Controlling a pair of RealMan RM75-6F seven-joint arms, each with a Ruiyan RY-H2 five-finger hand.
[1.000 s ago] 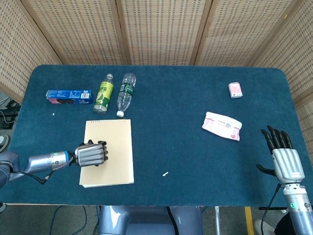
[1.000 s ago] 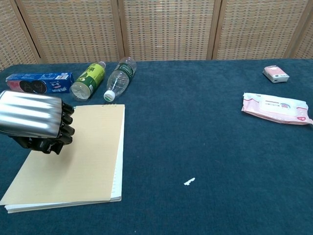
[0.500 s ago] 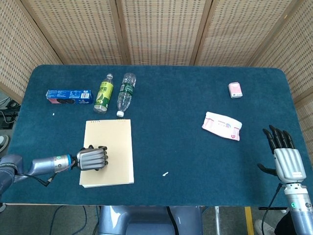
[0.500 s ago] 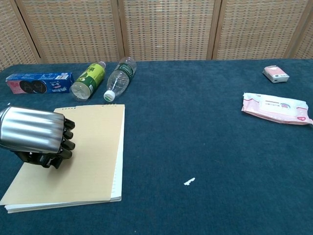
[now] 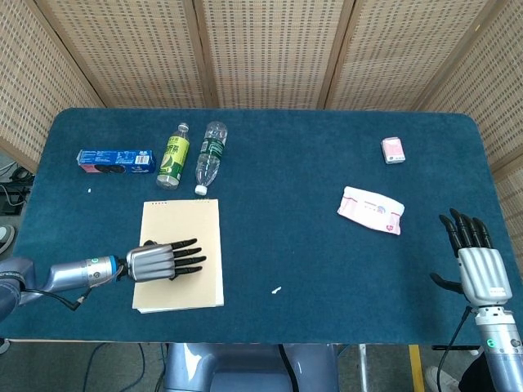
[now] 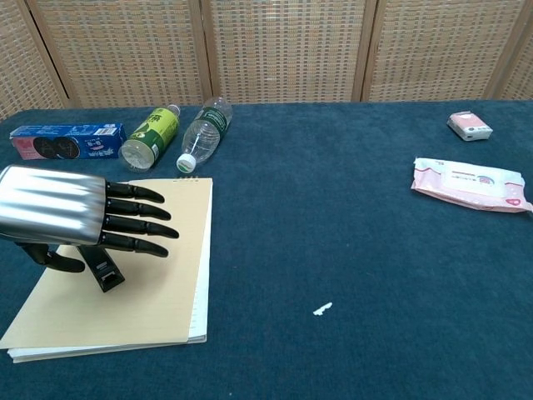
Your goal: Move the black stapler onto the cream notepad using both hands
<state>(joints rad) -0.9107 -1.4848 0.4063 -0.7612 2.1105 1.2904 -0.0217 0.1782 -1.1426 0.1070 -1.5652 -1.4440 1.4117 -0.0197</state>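
Black stapler [image 6: 104, 272] on cream notepad [image 6: 158, 275], left robot hand [image 6: 71, 215] above, fingers outstretched

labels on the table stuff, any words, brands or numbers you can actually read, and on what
None can be read.
Blue box: white printing, too blurred.
Green-labelled bottle: marks on label, too small.
Clear bottle: dark label, illegible.
Pink wipes pack: white patch with faint print, unreadable.
Small pink box: no legible text.
Cream notepad: blank.
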